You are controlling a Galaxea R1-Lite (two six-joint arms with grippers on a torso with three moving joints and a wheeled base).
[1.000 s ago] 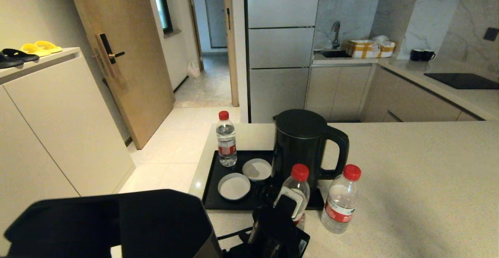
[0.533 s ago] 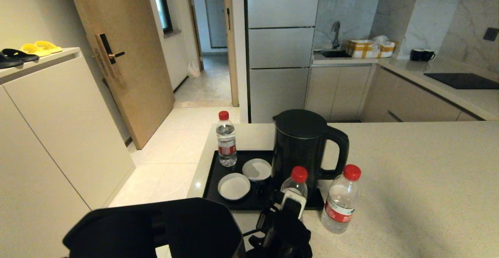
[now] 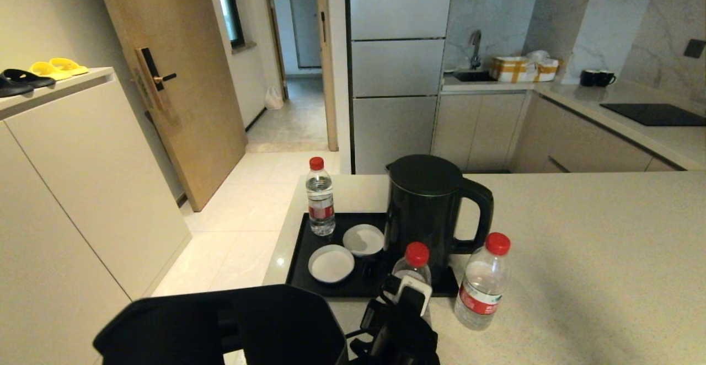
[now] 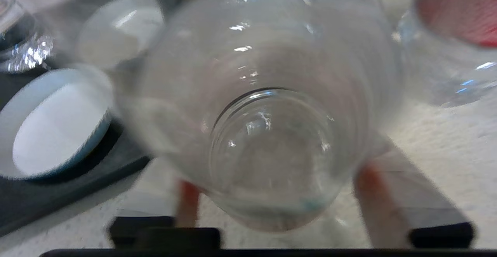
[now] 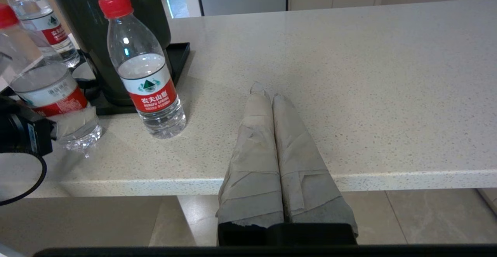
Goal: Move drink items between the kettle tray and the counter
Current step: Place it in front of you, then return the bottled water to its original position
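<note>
The left gripper is clamped on a water bottle at the counter's near edge, just off the kettle tray's near rim. The right gripper, fingers together, is parked at that edge. A tilted set-down could topple the bottle against its neighbour bottle. Beyond, the kettle and two bowls crowd the tray; a third bottle occupies its far corner.
</note>
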